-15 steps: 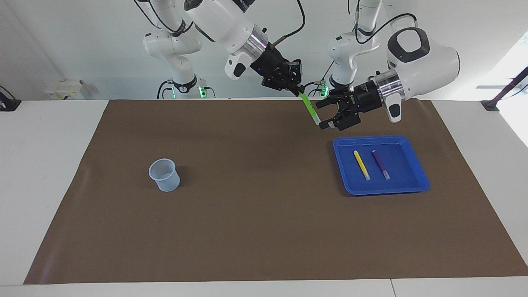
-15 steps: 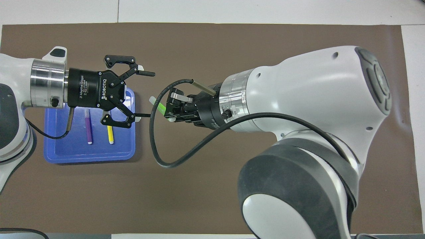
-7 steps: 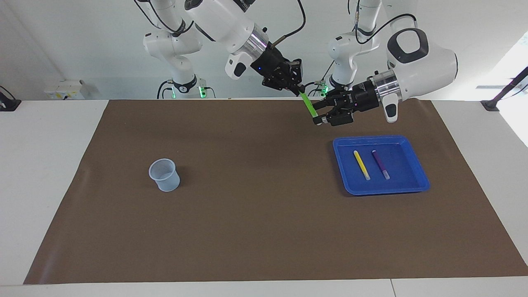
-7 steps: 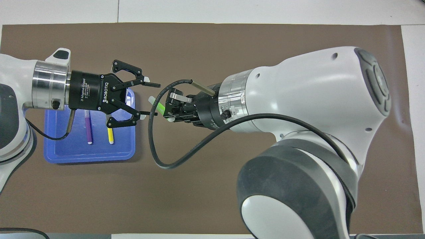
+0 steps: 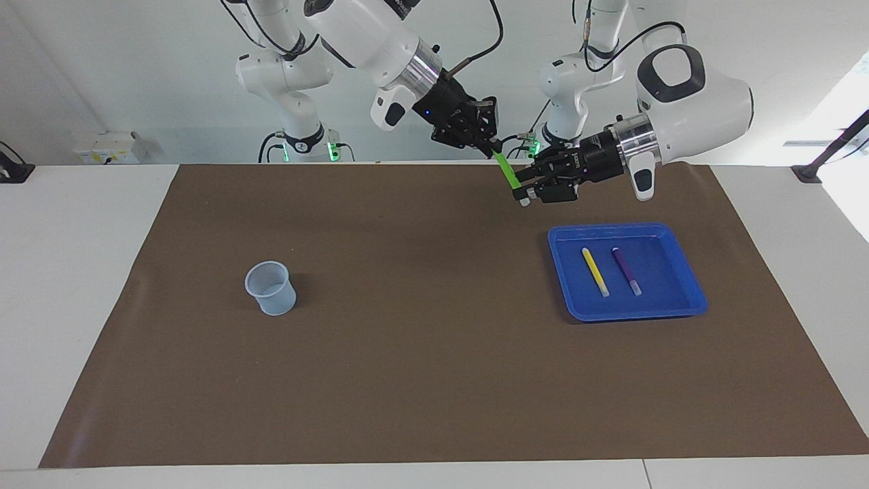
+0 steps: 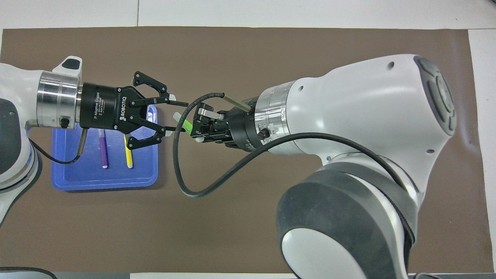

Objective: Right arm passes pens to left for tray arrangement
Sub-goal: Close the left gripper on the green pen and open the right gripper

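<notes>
My right gripper (image 5: 490, 146) is shut on the upper end of the green pen (image 5: 508, 174) and holds it slanting down in the air over the mat beside the blue tray (image 5: 638, 314). My left gripper (image 5: 524, 193) is at the pen's lower pale tip, with its fingers on either side of the pen and a gap still showing in the overhead view (image 6: 178, 116). The yellow pen (image 5: 595, 272) and the purple pen (image 5: 626, 270) lie side by side in the tray. The green pen (image 6: 187, 125) also shows between the two grippers in the overhead view.
A small pale-blue mesh cup (image 5: 271, 288) stands on the brown mat (image 5: 434, 380) toward the right arm's end of the table. The right arm's black cable (image 6: 186, 186) loops above its wrist.
My left gripper has moved in onto the green pen's lower tip and its fingers have narrowed around it. The right gripper has kept hold of the pen with little movement.
</notes>
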Motion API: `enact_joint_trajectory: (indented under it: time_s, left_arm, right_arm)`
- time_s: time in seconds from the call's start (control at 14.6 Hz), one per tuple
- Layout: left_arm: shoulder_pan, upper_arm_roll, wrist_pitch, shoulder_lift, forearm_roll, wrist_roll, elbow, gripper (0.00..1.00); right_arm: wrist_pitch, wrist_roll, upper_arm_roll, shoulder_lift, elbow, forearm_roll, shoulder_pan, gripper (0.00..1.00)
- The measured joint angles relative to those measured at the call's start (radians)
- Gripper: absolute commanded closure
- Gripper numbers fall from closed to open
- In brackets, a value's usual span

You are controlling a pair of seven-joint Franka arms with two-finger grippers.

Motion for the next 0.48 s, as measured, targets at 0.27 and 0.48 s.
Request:
enact_joint_trajectory:
  time_s: [0.27,0.48]
  left_arm:
    - [0.000,0.001,-0.014,-0.004,0.005,0.023,-0.001,1.00]
    - [0.001,0.001,-0.015,-0.005,0.005,0.029,-0.001,1.00]
  right_arm:
    - [0.015,0.001,-0.006,0.000,0.001,-0.009,-0.002,1.00]
    - [0.015,0.001,-0.005,0.000,0.002,-0.009,-0.001,1.00]
